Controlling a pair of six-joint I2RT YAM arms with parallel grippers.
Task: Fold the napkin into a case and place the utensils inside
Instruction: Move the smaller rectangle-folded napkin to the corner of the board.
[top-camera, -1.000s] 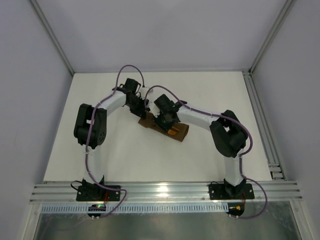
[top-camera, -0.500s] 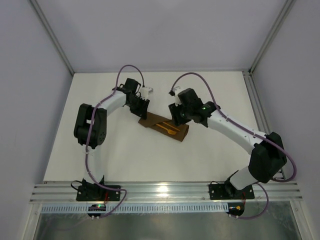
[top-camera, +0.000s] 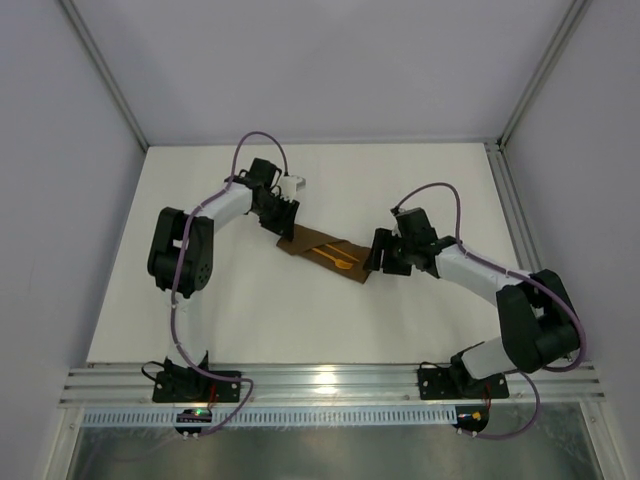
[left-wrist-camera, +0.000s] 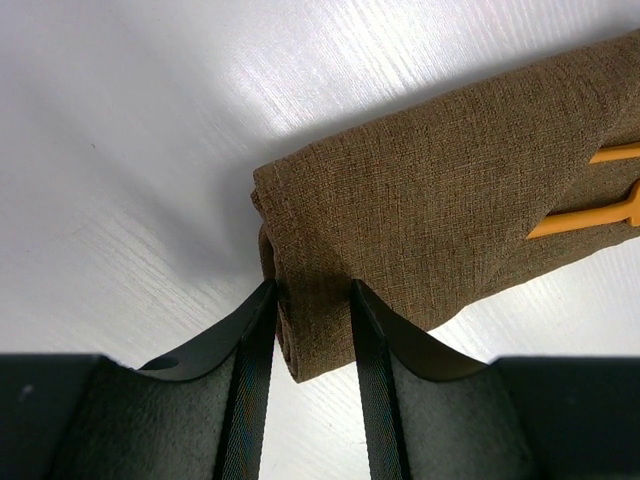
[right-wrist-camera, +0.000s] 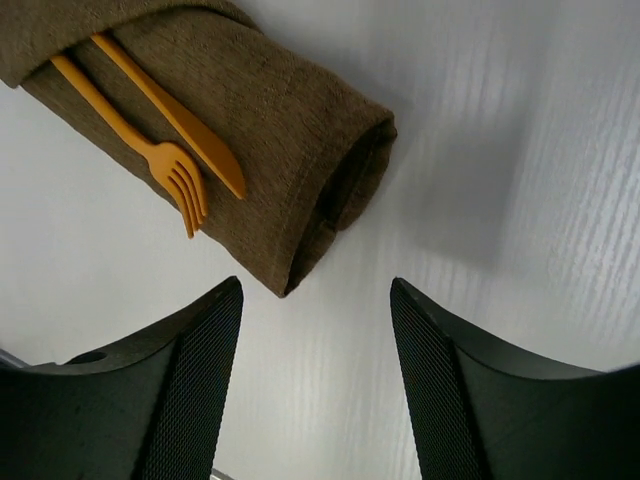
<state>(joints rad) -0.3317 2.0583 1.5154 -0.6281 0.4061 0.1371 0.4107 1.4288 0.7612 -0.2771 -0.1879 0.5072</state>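
The dark brown napkin lies folded as a narrow case, slanting across the table's middle. Both orange utensils rest in its fold: a fork and a pointed knife, their tips lying bare on the cloth. My left gripper straddles the case's upper-left end, one finger on each side of the rolled cloth, which looks loose and unpinched. My right gripper hangs open and empty just beyond the case's right end.
Metal frame rails run along the table's right edge and its near edge. White walls close the back and both sides. Purple cables loop above both wrists.
My right arm has drawn back to the right, off the case, and its jaws have spread wider. The left jaws have loosened round the cloth's end. The utensils stay in the fold.
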